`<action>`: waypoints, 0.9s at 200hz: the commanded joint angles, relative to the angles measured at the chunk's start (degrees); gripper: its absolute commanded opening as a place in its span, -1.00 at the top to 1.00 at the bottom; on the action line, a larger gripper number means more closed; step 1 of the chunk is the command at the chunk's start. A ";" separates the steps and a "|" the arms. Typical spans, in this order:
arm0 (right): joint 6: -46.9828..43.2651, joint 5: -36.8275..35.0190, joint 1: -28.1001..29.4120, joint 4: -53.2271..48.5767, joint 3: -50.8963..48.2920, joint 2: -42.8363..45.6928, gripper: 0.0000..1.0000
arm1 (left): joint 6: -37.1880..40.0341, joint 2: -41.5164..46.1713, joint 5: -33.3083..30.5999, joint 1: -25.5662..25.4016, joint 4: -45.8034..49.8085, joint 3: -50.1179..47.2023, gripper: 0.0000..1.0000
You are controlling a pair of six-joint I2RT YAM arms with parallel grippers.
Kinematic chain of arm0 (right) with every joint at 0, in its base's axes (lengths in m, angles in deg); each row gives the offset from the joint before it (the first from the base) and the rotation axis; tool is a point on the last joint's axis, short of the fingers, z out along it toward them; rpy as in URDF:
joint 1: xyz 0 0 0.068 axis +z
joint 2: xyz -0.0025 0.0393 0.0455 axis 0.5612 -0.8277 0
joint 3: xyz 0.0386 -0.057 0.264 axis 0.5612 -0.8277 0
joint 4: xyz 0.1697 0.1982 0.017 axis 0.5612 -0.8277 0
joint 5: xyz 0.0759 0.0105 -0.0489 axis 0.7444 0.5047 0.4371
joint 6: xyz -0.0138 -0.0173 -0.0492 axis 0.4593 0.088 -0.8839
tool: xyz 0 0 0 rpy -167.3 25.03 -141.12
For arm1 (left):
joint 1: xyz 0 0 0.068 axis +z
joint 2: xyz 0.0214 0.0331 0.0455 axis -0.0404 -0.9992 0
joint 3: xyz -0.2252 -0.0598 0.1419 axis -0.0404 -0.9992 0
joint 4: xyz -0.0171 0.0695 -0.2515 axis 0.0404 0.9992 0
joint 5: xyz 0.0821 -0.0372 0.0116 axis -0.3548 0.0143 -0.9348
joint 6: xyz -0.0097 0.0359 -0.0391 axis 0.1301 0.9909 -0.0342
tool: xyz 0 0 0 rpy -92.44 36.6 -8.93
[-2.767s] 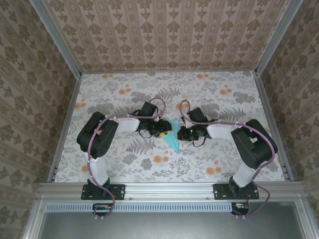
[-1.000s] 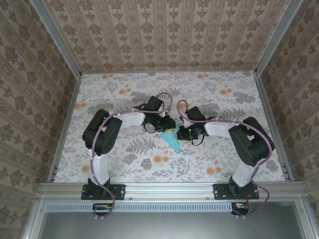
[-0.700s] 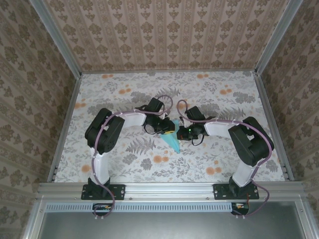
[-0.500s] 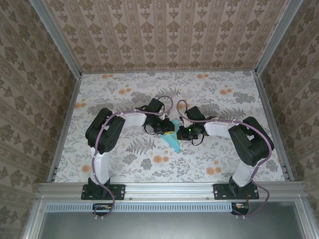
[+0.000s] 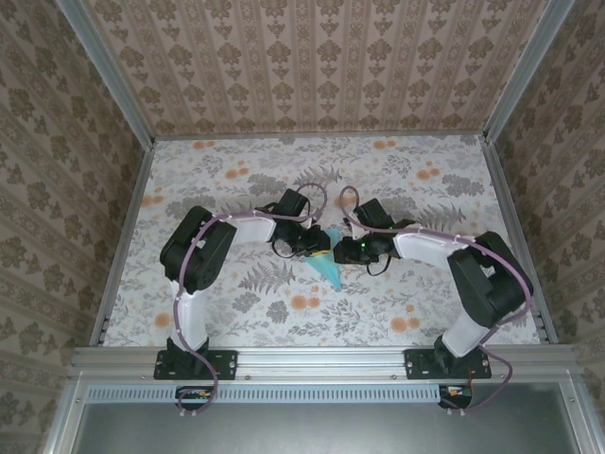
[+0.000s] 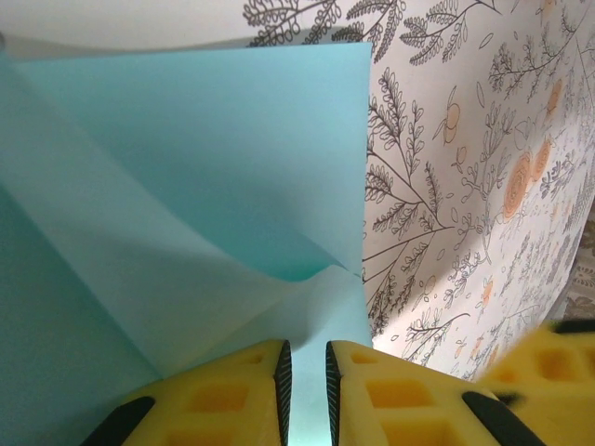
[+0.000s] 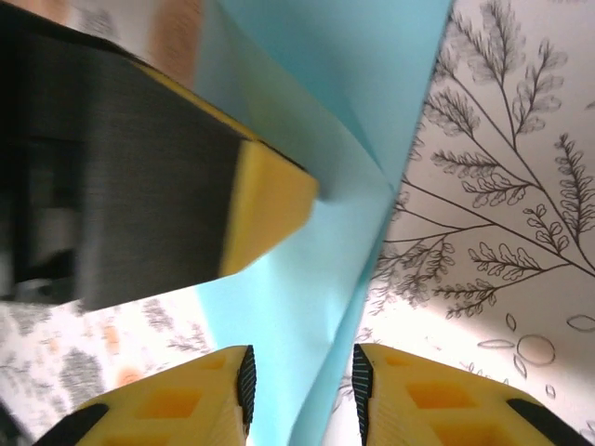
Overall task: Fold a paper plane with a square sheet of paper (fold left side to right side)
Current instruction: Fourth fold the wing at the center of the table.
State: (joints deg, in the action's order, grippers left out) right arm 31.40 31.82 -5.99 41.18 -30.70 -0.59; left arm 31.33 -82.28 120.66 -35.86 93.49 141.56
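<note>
The left end effector [image 6: 305,351] presses down on the paper plane [image 5: 329,270]. The right end effector [image 7: 302,355] straddles its folded edge, jaws apart. The left-to-right fold seems half done; next, the flap needs carrying across and creasing flat. Both arms reach inward, elbows out, meeting at the middle of the surface [image 5: 236,180].

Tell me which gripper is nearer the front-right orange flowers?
Right. The right gripper sits behind and left of the flowers; the left gripper is farther left, across the paper.
</note>
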 commanded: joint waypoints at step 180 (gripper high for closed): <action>7.91 11.89 4.12 6.53 -4.34 -4.99 0.59 | 1.02 -0.95 -2.92 0.03 4.55 -2.34 0.59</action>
State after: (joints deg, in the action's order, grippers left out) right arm 40.58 44.08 -2.37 50.03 -36.28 -4.66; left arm 31.33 -82.19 120.64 -35.86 93.23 141.37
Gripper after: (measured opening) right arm 0.208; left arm 0.207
